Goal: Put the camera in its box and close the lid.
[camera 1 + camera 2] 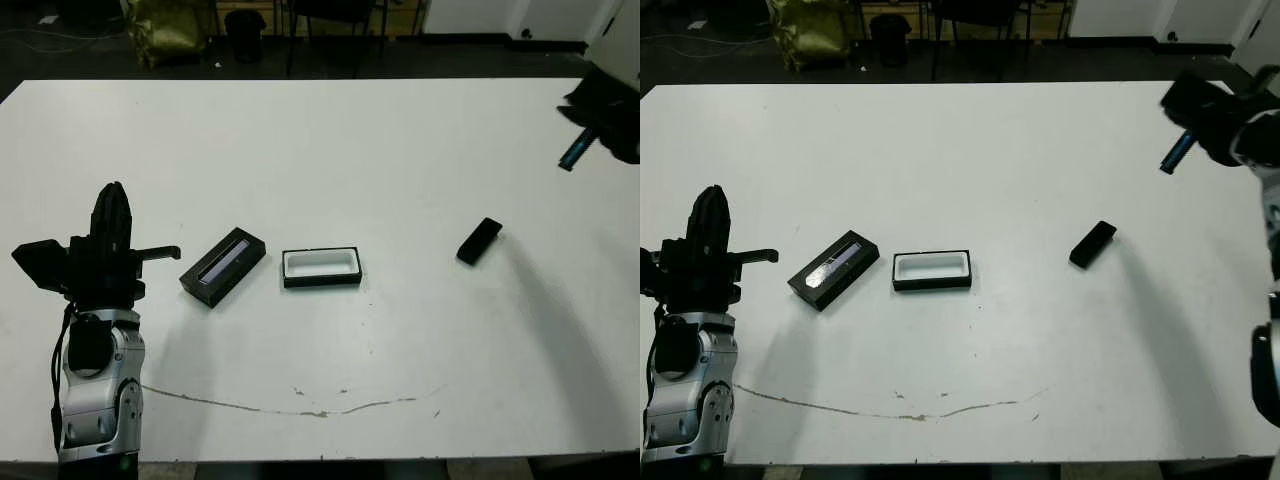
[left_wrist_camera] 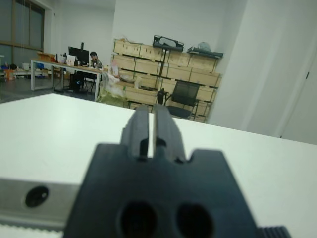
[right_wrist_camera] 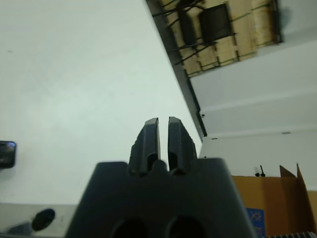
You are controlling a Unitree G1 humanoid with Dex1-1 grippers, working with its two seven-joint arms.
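- Head views: one box (image 1: 321,268), a shallow black tray with white lining, lay near the middle of the white table (image 1: 330,150), open and holding nothing; one lid (image 1: 223,266), black with a pale stripe, lay just beside the box on the robot's left, apart from it and set at an angle; one camera (image 1: 479,241), a slim black bar, lay on the bare table well apart from the box, toward the robot's right; left gripper (image 1: 112,208) was raised at the near left over the table, fingers pointing up and away; right gripper (image 1: 1206,108) was held high at the far right edge, above the table.
- Left wrist view: one pair of black fingers (image 2: 140,130) stood nearly together, a thin slit between them, grasping nothing; a person sat at a far desk.
- Right wrist view: fingers (image 3: 149,139) stood close with a narrow gap, gripping nothing; one dark object, cut by the picture's edge, lay on the table.
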